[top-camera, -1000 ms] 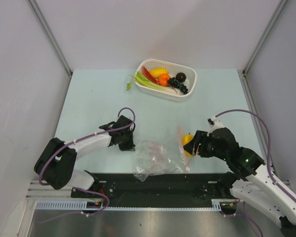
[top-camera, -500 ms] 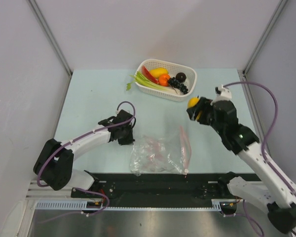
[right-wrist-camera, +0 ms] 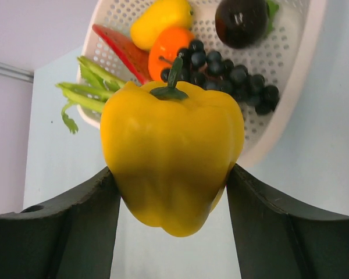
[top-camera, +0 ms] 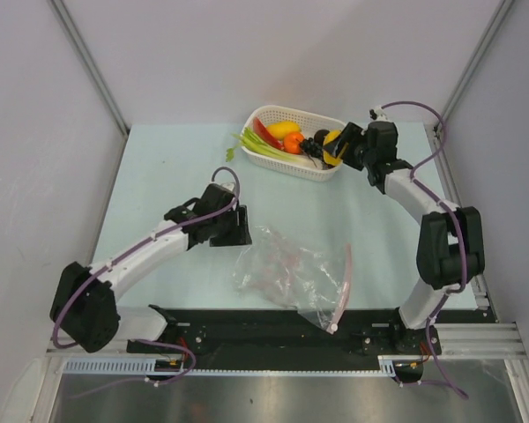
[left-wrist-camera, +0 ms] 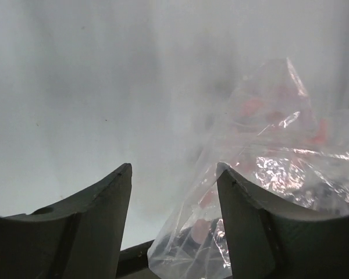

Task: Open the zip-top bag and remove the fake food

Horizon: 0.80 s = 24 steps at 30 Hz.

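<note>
The clear zip-top bag (top-camera: 286,271) lies crumpled on the table in front of the arms, its pink zip strip (top-camera: 346,280) curving along the right side. My left gripper (top-camera: 238,231) sits at the bag's left edge. It is open (left-wrist-camera: 174,171), with a loose fold of the bag (left-wrist-camera: 267,174) against its right finger. My right gripper (top-camera: 339,145) is shut on a yellow fake pepper (right-wrist-camera: 171,145) above the right end of the white basket (top-camera: 339,163). More fake food lies in the basket: a lemon (right-wrist-camera: 160,17), an orange (right-wrist-camera: 166,52), grapes (right-wrist-camera: 227,72), a dark round fruit (right-wrist-camera: 241,20), a red piece (right-wrist-camera: 122,52) and a green stalk (right-wrist-camera: 93,87).
The basket stands at the back of the pale table, close to the rear wall. A black rail (top-camera: 273,330) runs along the near edge just below the bag. Grey walls close in the left and right sides.
My right arm carried the yellow pepper from beside the bag up to the basket. My left gripper opened and let go of the bag, which settled and spread to the right.
</note>
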Tool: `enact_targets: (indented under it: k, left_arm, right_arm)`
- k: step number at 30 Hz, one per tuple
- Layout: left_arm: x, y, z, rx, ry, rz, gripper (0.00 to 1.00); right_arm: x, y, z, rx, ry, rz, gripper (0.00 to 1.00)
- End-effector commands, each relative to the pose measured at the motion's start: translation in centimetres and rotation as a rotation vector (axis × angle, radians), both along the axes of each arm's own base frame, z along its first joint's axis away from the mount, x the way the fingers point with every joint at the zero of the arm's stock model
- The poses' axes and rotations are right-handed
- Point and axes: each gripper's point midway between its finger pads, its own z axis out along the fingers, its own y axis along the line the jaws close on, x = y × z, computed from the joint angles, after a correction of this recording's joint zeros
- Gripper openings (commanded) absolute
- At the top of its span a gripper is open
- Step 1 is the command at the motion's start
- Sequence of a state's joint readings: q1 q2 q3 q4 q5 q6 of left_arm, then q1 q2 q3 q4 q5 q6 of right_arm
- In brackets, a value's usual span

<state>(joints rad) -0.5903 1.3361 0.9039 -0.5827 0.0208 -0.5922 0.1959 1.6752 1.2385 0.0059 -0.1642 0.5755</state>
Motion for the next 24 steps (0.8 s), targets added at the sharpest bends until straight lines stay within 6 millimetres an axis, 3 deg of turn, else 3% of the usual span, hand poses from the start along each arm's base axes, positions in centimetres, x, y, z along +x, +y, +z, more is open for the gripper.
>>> enact_targets:
  k: [1, 2, 3, 4, 5, 6, 8, 9, 10, 12, 17, 21, 22, 24]
  left_arm:
    - [0.7, -0.6, 6.4, -0.082, -0.166, -0.088, 0.66]
    - [0.5, -0.6, 7.9, -0.097, -0.207, -0.107, 0.67]
    - [0.0, -0.6, 8.6, -0.109, -0.213, -0.125, 0.68]
    - [-0.2, -0.6, 9.5, -0.123, -0.229, -0.14, 0.69]
    - [-0.6, -0.7, 10.6, -0.147, -0.259, -0.158, 0.7]
    - [-1.1, -0.6, 11.0, -0.157, -0.259, -0.166, 0.7]
    - [-2.0, -0.7, 12.2, -0.201, -0.274, -0.17, 0.75]
    - [-2.3, -0.6, 12.4, -0.21, -0.271, -0.166, 0.8]
    - [-2.6, -0.6, 12.5, -0.223, -0.271, -0.163, 0.84]
    - [-3.0, -0.3, 12.8, -0.233, -0.274, -0.138, 0.9]
    - [-3.2, -0.7, 13.4, -0.245, -0.286, -0.153, 0.93]
    - [-3.4, -2.5, 14.7, -0.26, -0.329, -0.209, 1.0]
    - [-3.7, -3.5, 15.2, -0.264, -0.342, -0.242, 1.0]
    - [-4.3, -5.1, 16.0, -0.259, -0.392, -0.289, 1.0]
  right_arm:
    - [4.5, 1.6, 3.6, 0.059, -0.145, 0.065, 0.06]
    - [5.4, 1.9, 1.0, 0.058, -0.093, 0.077, 0.09]
    - [6.4, 2.1, 1.9, 0.064, -0.111, 0.079, 0.15]
    - [7.1, 2.3, 1.0, 0.066, -0.09, 0.081, 0.19]
    - [7.7, 2.6, -1.7, 0.06, -0.021, 0.088, 0.27]
    - [8.9, 2.9, -0.7, 0.067, -0.033, 0.093, 0.3]
    - [9.4, 3.0, -2.0, 0.061, 0.027, 0.094, 0.34]
    - [9.9, 3.0, -3.8, 0.055, 0.066, 0.09, 0.36]
    - [10.5, 2.9, -2.8, 0.048, 0.06, 0.091, 0.41]
    - [11.1, 2.4, -3.9, 0.013, 0.091, 0.061, 0.62]
    - [10.7, 1.2, -3.3, -0.049, 0.123, 0.026, 0.99]
    - [9.5, -0.4, -1.9, -0.096, 0.155, -0.044, 1.0]
    - [8.5, -0.6, -2.3, -0.113, 0.201, -0.047, 1.0]
    - [7.4, -0.4, -0.4, -0.152, 0.208, -0.056, 1.0]
